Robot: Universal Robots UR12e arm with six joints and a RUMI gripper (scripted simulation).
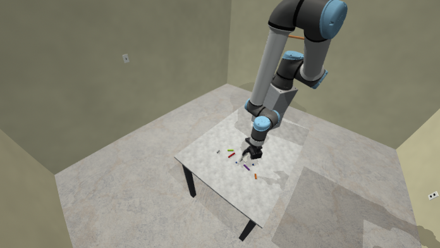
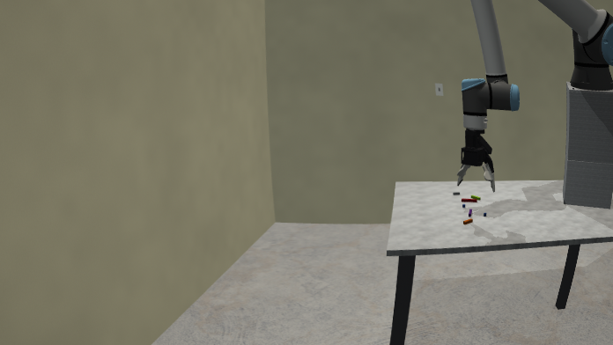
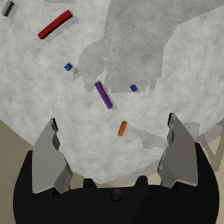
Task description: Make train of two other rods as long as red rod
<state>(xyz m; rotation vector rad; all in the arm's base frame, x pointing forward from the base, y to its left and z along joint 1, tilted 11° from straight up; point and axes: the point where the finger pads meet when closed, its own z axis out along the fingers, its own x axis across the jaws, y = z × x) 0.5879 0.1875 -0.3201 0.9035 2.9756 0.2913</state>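
My gripper (image 2: 476,187) (image 3: 112,116) is open and empty, above the table. The red rod (image 1: 231,155) (image 2: 468,200) (image 3: 55,24) lies flat. The purple rod (image 1: 246,167) (image 2: 470,212) (image 3: 103,95) lies apart from it. One blue rod (image 1: 236,162) (image 2: 463,206) (image 3: 68,66) is between red and purple; another blue rod (image 1: 253,164) (image 2: 484,215) (image 3: 133,88) lies on purple's other side. Neither touches purple. The orange rod (image 1: 255,176) (image 2: 468,222) (image 3: 122,128) lies beyond purple's end, seen between the open fingers in the wrist view. No rods touch.
The lime rod (image 1: 230,150) (image 2: 476,197) lies close beside the red rod, outside the wrist view. The grey rod (image 1: 218,151) (image 2: 456,194) (image 3: 8,8) lies past them, farther from purple. The table (image 1: 202,162) (image 2: 423,238) has its edge beyond the orange rod.
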